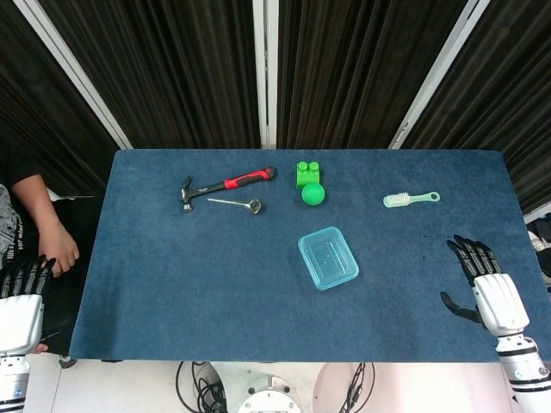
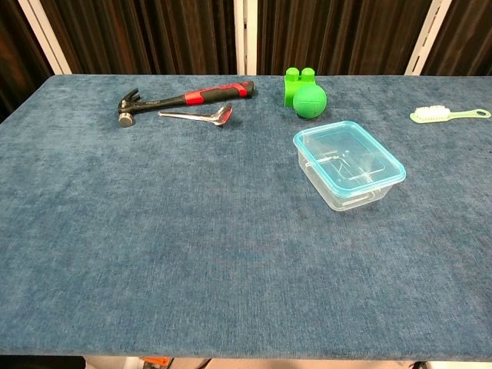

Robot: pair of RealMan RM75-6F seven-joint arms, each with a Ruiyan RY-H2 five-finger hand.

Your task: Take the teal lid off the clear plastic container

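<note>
A: The hands?
B: Right hand (image 1: 486,280) hovers over the table's (image 2: 154,254) near right edge, fingers spread, holding nothing; left hand (image 1: 21,297) sits off its left side, fingers straight, empty.
A: And the container?
B: Clear plastic container (image 2: 347,164) right of centre, teal lid (image 2: 350,152) on; farther back, green ball (image 2: 310,101), green block (image 2: 294,79), claw hammer (image 2: 184,98), metal spoon (image 2: 198,114), pale green brush (image 2: 448,114).

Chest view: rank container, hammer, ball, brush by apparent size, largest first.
1. Container, though it sits nearest the camera.
2. Hammer, comparable in length but slimmer.
3. Brush and ball: too alike to rank; the brush is longer, the ball bulkier.
</note>
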